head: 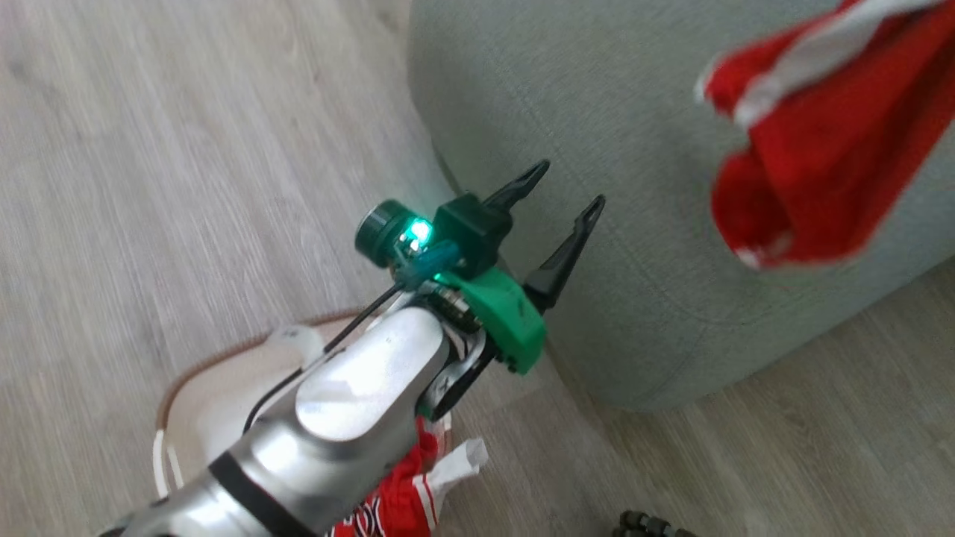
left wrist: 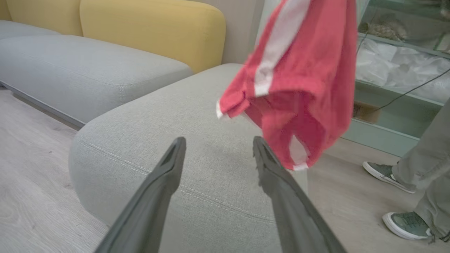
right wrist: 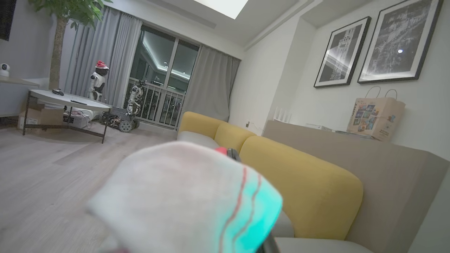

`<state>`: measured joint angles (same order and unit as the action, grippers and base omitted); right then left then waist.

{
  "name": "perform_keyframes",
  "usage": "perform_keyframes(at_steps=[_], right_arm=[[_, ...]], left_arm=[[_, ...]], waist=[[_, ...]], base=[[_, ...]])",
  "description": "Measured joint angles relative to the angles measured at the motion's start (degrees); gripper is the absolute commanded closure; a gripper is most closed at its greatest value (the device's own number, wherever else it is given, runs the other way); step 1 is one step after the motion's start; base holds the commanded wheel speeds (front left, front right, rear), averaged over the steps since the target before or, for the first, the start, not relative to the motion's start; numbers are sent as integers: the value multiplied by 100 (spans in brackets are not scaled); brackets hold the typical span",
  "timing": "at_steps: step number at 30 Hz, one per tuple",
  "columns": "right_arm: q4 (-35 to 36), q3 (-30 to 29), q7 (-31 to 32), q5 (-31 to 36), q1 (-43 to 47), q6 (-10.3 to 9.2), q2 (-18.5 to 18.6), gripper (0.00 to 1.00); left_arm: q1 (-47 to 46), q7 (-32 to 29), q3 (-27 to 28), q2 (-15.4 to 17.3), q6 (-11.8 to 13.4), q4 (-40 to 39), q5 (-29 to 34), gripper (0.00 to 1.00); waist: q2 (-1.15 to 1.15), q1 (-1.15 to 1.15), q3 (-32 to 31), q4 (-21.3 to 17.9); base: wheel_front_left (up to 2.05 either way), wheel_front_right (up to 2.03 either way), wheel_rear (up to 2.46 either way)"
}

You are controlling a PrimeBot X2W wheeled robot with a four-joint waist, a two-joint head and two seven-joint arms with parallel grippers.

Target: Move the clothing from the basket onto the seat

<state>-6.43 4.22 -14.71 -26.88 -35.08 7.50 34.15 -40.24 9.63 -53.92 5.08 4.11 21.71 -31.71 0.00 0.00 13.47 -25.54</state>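
Observation:
A red garment with a broad white stripe [head: 828, 149] hangs in the air over the grey-green seat [head: 597, 97], its top running out of the head view. The left wrist view shows that garment [left wrist: 302, 80] dangling above the seat's [left wrist: 197, 116] right end. In the right wrist view pale cloth [right wrist: 182, 196] drapes over my right gripper, which is shut on this clothing; one dark fingertip [right wrist: 232, 154] pokes out. My left gripper [head: 571, 184] [left wrist: 218, 142] is open and empty by the seat's rounded corner. The cream basket [head: 186, 380] sits on the floor under my left forearm, with a lettered red garment [head: 403, 500] in it.
A person's legs and grey shoes [left wrist: 404, 172] stand on the wood floor right of the seat, before a glass cabinet [left wrist: 397, 63]. Yellow back cushions [left wrist: 151, 31] and another grey cushion [left wrist: 88, 66] lie beyond. A round table [right wrist: 66, 98] stands far across the room.

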Motion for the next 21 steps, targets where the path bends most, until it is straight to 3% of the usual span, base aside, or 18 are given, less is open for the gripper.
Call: perform_keyframes(at_steps=[11, 21], right_arm=[[-1237, 723, -1, -655, -1825, 1, 945, 100], [-2431, 1359, 0, -1057, -2229, 1, 1170, 100]], left_arm=[[-887, -47, -422, -164, 1, 331, 127, 0], [-1292, 99, -966, -165, 321, 289, -246, 0]], waist=[[0, 1, 1075, 494], [0, 1, 1677, 983]], base=[[0, 0, 0], [0, 0, 0]])
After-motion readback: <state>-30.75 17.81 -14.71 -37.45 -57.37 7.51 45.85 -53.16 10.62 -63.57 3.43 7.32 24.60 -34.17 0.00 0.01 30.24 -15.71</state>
